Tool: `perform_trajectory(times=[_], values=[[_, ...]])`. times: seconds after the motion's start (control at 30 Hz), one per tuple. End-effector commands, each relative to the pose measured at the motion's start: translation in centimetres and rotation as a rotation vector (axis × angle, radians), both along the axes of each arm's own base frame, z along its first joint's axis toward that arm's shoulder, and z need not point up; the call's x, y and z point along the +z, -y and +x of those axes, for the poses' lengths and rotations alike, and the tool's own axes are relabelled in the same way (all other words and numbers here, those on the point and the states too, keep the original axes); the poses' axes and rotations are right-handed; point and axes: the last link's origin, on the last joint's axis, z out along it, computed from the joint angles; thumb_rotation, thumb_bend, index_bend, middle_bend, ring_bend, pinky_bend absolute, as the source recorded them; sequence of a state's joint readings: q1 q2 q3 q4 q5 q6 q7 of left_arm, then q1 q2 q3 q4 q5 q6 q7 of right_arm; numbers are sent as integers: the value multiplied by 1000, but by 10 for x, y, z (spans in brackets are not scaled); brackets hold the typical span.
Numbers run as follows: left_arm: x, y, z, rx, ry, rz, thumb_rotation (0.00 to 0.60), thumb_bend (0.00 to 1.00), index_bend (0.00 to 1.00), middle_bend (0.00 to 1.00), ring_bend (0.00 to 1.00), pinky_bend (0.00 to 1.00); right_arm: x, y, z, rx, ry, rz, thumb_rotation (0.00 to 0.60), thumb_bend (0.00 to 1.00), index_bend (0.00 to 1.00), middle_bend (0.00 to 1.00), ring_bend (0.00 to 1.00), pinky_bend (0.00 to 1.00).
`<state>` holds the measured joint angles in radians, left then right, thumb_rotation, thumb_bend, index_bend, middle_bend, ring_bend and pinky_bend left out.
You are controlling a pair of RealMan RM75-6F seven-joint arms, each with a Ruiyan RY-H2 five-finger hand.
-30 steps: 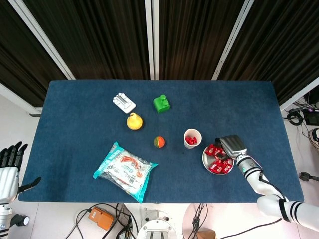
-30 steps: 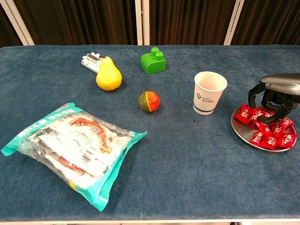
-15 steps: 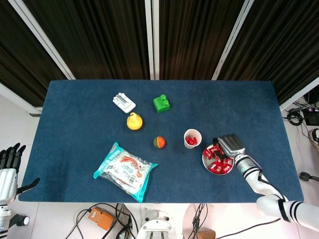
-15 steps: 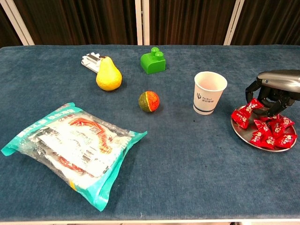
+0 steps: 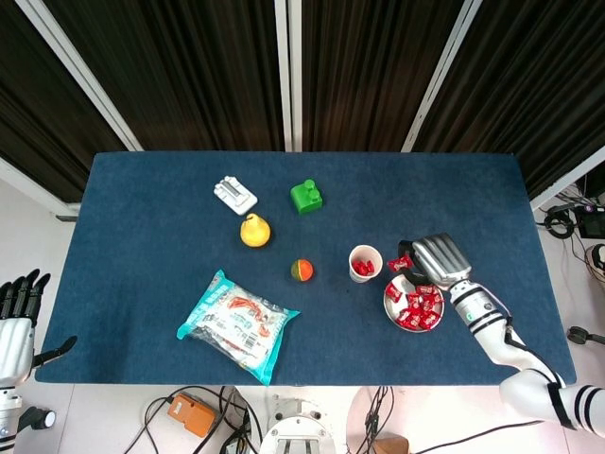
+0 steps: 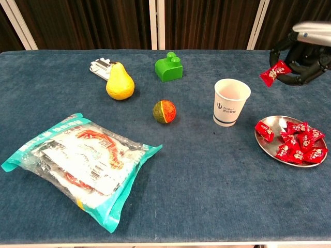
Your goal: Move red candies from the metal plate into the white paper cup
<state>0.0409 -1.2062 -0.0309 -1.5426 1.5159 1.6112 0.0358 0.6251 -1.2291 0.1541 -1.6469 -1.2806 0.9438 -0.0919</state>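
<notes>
My right hand (image 6: pixel 304 54) hangs above the table, right of the white paper cup (image 6: pixel 231 102), and pinches one red candy (image 6: pixel 274 73) in its fingers. The head view shows the same right hand (image 5: pixel 436 257) with that candy (image 5: pixel 400 263) just right of the cup (image 5: pixel 365 262), which has red candies inside. Below the hand, the metal plate (image 6: pixel 274 140) holds several red candies (image 6: pixel 298 145); the head view shows this plate (image 5: pixel 390 305) at the table's front right. My left hand (image 5: pixel 17 317) hangs open beyond the table's left edge, holding nothing.
A yellow pear (image 6: pixel 119 83), a green block (image 6: pixel 168 67), a white clip-like object (image 6: pixel 99 66), an orange-green ball (image 6: pixel 164 111) and a large snack bag (image 6: pixel 81 163) lie on the blue table (image 6: pixel 207 196), all left of the cup.
My right hand has lifted off the plate with one red candy and moved up and toward the cup. The left hand has barely moved.
</notes>
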Motion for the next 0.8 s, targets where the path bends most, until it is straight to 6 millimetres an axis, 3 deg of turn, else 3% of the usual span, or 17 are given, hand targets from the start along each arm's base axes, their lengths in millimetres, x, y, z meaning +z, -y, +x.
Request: perform_trajectory(times=[0.03,0.2,0.43,0.8], values=[[0,0,0,2,0,-1,600,0,0,0,0,0,-9,13,19,22,-5,22,600,783,692,921,1000,1000],[0,1,-2,11,-2,-1,600,0,0,0,0,0,-27,23,33,35,-40,52,600,783,683,921,1000,1000],[-1,2,-4,19,3,-2,600,0,0,0,0,0,-40,25,35,34,-70,69,600,746,633,921,1000,1000],[-2,2,-5,16,5,-2,600,0,0,0,0,0,-40,24,34,30,-69,57,600,395,438,921,1000,1000]])
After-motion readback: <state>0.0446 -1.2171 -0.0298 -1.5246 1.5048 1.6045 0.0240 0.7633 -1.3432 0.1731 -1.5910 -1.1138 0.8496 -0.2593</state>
